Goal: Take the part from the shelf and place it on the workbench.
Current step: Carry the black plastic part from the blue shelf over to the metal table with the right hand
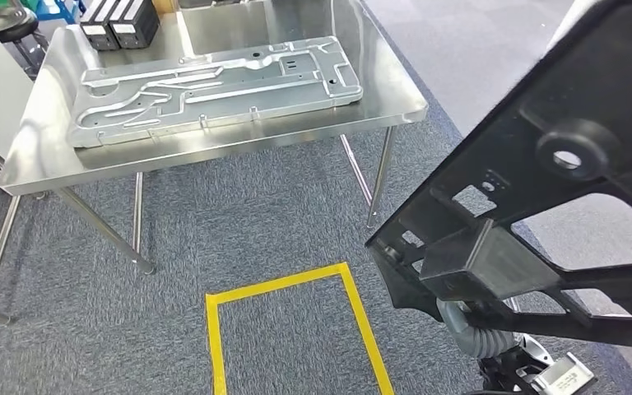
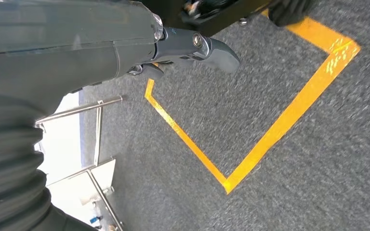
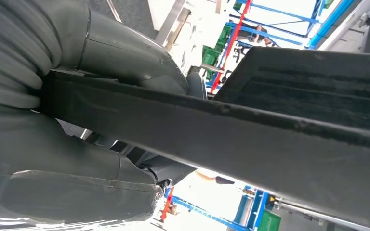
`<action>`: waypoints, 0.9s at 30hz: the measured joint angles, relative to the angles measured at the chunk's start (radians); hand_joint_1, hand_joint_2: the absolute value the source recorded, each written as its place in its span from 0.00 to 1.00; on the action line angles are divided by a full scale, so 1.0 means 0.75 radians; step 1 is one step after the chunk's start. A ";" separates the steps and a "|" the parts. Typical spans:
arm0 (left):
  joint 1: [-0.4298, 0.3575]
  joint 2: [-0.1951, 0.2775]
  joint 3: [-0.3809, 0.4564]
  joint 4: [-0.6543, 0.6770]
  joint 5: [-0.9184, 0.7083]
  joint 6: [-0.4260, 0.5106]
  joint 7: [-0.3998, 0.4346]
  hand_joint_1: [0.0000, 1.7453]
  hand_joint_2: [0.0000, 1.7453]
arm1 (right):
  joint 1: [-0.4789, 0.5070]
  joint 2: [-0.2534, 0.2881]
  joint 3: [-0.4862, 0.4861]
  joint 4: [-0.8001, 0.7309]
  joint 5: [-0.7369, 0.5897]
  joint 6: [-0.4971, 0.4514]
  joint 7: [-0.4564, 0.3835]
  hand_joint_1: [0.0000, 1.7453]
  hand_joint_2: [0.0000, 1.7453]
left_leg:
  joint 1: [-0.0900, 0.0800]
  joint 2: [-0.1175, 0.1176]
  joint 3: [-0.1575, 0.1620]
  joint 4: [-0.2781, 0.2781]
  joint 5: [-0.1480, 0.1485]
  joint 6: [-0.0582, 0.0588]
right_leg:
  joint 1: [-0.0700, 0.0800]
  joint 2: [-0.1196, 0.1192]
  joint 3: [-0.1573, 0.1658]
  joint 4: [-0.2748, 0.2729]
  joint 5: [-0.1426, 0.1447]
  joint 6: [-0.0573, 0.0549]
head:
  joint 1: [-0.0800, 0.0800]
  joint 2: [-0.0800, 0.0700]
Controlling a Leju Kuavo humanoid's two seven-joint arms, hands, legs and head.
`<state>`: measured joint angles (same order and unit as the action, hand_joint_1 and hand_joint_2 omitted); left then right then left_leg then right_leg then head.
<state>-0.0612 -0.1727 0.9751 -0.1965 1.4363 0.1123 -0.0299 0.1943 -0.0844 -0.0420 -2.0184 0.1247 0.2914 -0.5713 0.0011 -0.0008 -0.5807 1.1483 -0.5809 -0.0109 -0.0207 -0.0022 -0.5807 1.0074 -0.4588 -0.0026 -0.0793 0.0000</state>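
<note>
A large black plastic frame part (image 1: 543,164) with cut-outs hangs in the air at the right of the head view, tilted, well short of the steel workbench (image 1: 395,103). Below its lower edge a grey ribbed wrist reaches up to it. In the left wrist view my left hand (image 2: 197,45) is at the part's edge (image 2: 212,12); the thumb lies just under it and the hand is open, not gripping it. My right hand (image 3: 125,62) grips a long bar of the part (image 3: 270,144), thumb on one side and fingers on the other.
A long silver pressed-metal panel (image 1: 214,86) covers most of the workbench top, with two black boxes (image 1: 119,20) at its far edge. A yellow tape rectangle (image 1: 296,329) marks the grey carpet in front of the table legs. Blue shelving (image 3: 289,29) stands behind.
</note>
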 joint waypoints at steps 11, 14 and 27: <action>0.004 0.002 0.000 0.000 0.000 -0.004 -0.002 0.00 1.00 | 0.020 0.001 0.000 0.000 0.000 0.000 -0.010 0.97 1.00 | -0.010 -0.002 -0.017 -0.159 0.177 0.040 | 0.013 0.009 0.084 -0.001 -0.078 0.032 | 0.000 0.000; 0.003 0.001 0.000 0.000 0.000 -0.004 -0.002 0.00 1.00 | 0.020 0.002 0.000 -0.005 0.000 0.000 -0.010 0.97 1.00 | -0.002 -0.002 0.006 -0.184 0.176 0.060 | 0.009 0.007 0.055 0.079 -0.120 0.054 | 0.000 0.000; -0.002 -0.003 0.000 0.000 0.000 -0.006 0.001 0.00 1.00 | -0.004 0.002 -0.001 0.000 0.000 0.011 -0.011 0.97 1.00 | -0.007 -0.005 0.104 -0.194 0.083 0.020 | 0.007 0.006 -0.028 0.016 0.017 0.026 | 0.000 0.000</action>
<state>-0.0625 -0.1747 0.9752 -0.1965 1.4363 0.1078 -0.0294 0.1911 -0.0830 -0.0423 -2.0182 0.1247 0.2996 -0.5794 -0.0042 -0.0049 -0.5027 1.0031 -0.5184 0.0040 -0.0156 0.0022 -0.6020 1.0197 -0.4460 0.0172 -0.0791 0.0000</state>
